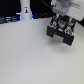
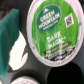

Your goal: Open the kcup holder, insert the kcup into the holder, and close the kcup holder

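The kcup (image 2: 50,29) fills the wrist view, its green printed lid facing the camera and black shapes close on both sides. In the exterior view it shows as a small green spot (image 1: 60,22) right under the white hand, between the fingers of my gripper (image 1: 60,23), which looks shut on it. The black boxy kcup holder (image 1: 61,35) stands on the white table directly below, at the exterior view's upper right. In the wrist view the holder's black body (image 2: 40,70) surrounds the cup. I cannot tell whether its drawer is open.
A tall white post with black marks (image 1: 25,9) stands at the back, towards the exterior view's left, with dark clutter (image 1: 7,20) beside it. The white table (image 1: 30,60) spreads in front. Something teal (image 2: 7,30) shows beside the cup in the wrist view.
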You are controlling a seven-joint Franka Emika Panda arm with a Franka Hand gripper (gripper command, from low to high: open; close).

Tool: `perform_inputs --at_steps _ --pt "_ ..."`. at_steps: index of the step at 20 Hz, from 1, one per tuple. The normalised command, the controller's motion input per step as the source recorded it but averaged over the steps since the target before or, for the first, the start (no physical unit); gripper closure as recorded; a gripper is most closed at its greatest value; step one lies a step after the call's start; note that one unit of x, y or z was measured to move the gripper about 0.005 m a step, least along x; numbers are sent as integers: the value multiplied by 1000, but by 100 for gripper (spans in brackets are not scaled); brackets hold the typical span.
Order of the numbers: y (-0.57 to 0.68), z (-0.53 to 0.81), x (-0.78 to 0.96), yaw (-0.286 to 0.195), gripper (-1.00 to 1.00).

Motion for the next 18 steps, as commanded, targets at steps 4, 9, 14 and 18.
perform_inputs --at_steps 4,9,14,18 --pt "-71 526 321 6 -100" --pt "-271 685 350 43 -100" --pt "-439 498 402 79 -100" --pt "-406 313 407 85 -100"
